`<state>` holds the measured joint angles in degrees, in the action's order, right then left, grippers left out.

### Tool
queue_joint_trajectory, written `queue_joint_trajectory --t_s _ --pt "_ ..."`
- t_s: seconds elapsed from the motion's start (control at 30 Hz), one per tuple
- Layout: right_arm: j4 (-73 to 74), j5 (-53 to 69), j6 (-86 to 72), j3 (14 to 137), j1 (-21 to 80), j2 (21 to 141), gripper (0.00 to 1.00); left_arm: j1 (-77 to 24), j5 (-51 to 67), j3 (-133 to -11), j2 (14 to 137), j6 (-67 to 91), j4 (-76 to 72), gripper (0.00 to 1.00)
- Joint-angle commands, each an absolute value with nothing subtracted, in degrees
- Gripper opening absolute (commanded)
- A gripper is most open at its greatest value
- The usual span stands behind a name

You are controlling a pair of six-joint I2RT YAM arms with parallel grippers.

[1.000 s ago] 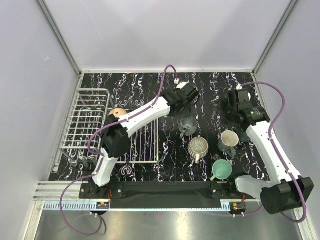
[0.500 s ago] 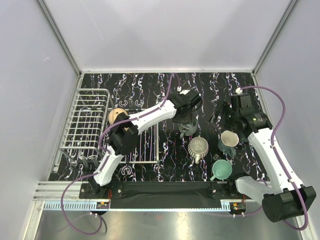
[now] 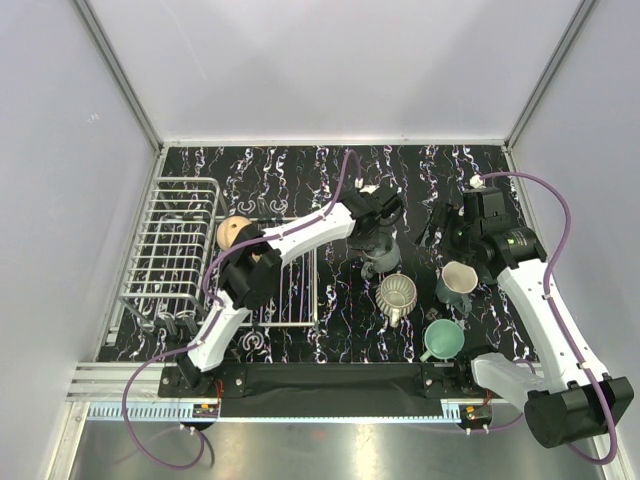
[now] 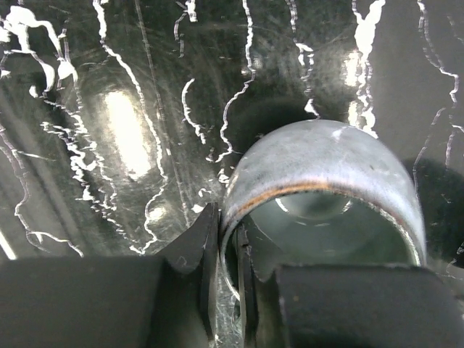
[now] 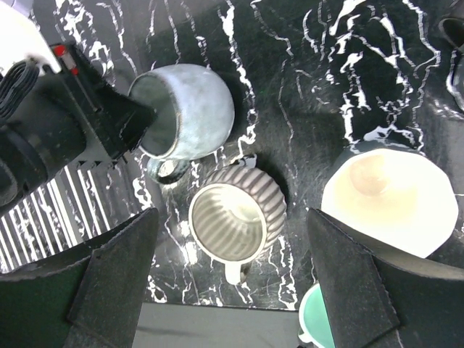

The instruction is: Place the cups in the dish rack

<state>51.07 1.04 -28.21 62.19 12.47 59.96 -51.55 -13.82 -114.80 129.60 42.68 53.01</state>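
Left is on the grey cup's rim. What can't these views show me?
Top: left gripper's body covers its grip on the grey cup.
Top: left arm hides part of the peach cup.
Right wrist: bottom edge cuts off the mint cup.
Left wrist: fingers and bottom edge hide the grey cup's near side.

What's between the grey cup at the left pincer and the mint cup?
The ribbed cup, standing mouth up on the table, roughly in line between the grey cup and the mint cup. Clearest in the right wrist view; the top view agrees.

No legible text, label, brand, number or sign in any of three views
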Motion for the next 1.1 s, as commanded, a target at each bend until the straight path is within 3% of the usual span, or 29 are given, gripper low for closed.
queue_joint_trajectory --t_s 0.0,0.3,0.57,0.7,0.83,0.97,1.07 --pt "51.6 4.0 -27.0 64.9 12.6 59.2 0.90 -50.8 -12.7 -117.2 128.2 42.0 49.7 0.00" --pt "48.2 19.8 -24.7 66.1 12.5 55.8 0.89 -48.6 -11.0 -113.6 112.9 42.2 46.7 0.00" --pt "36.7 43.8 -27.2 65.8 12.6 56.6 0.89 -46.2 -6.5 -94.2 87.5 49.6 30.3 0.00" --pt "19.6 54.2 -37.3 62.2 12.8 55.4 0.92 -45.9 -7.7 -81.3 75.4 55.0 19.2 0.00" --pt "3.6 57.0 -48.2 59.2 15.9 55.6 0.94 -45.9 -8.2 -69.6 65.6 59.5 7.4 0.00" --pt "1.4 51.8 -48.6 62.1 26.4 59.8 0.94 -45.9 -8.3 -64.7 61.1 63.7 1.6 0.00" --pt "0.6 48.9 -49.2 62.8 28.9 61.3 0.92 -45.9 -8.3 -61.1 58.2 66.4 -2.5 0.00"
